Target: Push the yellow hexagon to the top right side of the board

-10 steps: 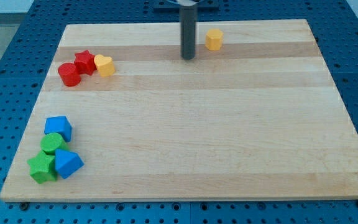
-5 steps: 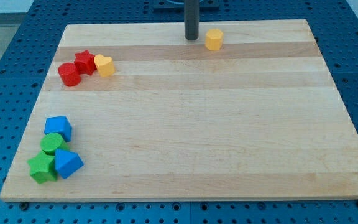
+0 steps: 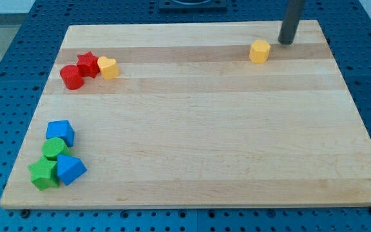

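The yellow hexagon sits on the wooden board near the top edge, right of centre. My tip is just to the right of it and slightly higher in the view, a small gap apart. The dark rod rises from the tip out of the view's top edge.
A red cylinder, a red star and a yellow heart cluster at the upper left. A blue block, a green cylinder, a green star and another blue block cluster at the lower left.
The yellow hexagon has slid to the right along the top of the board. My tip has moved from the hexagon's left side across to its right side.
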`<state>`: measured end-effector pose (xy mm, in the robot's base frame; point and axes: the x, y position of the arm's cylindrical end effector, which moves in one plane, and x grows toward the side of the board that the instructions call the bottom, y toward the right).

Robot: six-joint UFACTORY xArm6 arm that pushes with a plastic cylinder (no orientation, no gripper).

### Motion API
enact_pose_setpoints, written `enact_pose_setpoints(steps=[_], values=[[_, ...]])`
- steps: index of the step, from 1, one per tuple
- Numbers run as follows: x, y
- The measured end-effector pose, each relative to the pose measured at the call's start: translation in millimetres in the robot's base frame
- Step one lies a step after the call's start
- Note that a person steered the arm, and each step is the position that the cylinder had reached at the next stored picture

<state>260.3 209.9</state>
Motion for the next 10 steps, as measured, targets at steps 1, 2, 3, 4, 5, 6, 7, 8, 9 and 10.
enact_pose_setpoints(steps=[1, 2, 3, 4, 5, 6, 7, 8, 9, 10], values=[[-5, -24], [-31, -70], [-38, -123], [-21, -159], [66, -144], [83, -138], [58, -122], [58, -107], [59, -94], [61, -80]])
